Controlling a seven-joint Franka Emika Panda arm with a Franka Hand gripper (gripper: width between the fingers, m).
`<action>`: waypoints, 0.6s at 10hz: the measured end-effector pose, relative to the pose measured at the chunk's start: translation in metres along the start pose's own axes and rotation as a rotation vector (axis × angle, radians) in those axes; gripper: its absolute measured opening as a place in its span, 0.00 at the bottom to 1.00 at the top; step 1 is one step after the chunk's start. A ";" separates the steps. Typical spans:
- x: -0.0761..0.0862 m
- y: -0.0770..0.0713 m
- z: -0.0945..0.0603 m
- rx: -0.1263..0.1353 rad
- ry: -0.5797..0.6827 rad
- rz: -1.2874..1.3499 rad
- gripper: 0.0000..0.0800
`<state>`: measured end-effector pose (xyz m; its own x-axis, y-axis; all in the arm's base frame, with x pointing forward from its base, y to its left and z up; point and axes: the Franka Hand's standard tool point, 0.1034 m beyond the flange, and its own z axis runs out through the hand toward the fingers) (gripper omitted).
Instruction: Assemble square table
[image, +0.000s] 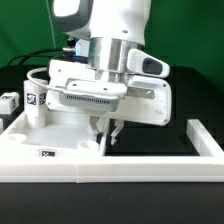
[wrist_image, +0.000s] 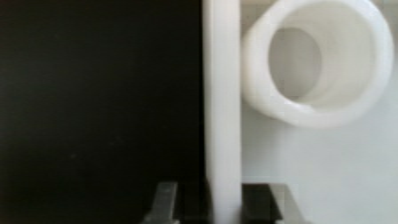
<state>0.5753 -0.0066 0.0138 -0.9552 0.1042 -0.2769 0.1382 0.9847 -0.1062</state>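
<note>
Outwardly, the exterior view shows the large white plastic square slab (image: 45, 128) lying on the black bench (image: 150, 142) at the exterior view's left, with the gripper (image: 104, 133) lowered at its edge. Wrist view: the gripper (wrist_image: 217, 200) is pinching the slab's raised rim (wrist_image: 221, 90), beside a round corner socket (wrist_image: 320, 65).

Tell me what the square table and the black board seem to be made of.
Square table: probably moulded plastic, white, smooth with slight sheen; its socket ring is thick and rounded. Black board: matte dark sheet, material unclear; no reflections show.
</note>
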 end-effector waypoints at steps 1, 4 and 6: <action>0.001 0.009 -0.001 -0.007 -0.001 0.008 0.08; 0.003 0.027 -0.004 -0.022 -0.001 0.026 0.08; 0.006 0.042 -0.006 -0.034 -0.001 0.036 0.08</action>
<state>0.5741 0.0360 0.0136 -0.9494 0.1398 -0.2811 0.1636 0.9845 -0.0631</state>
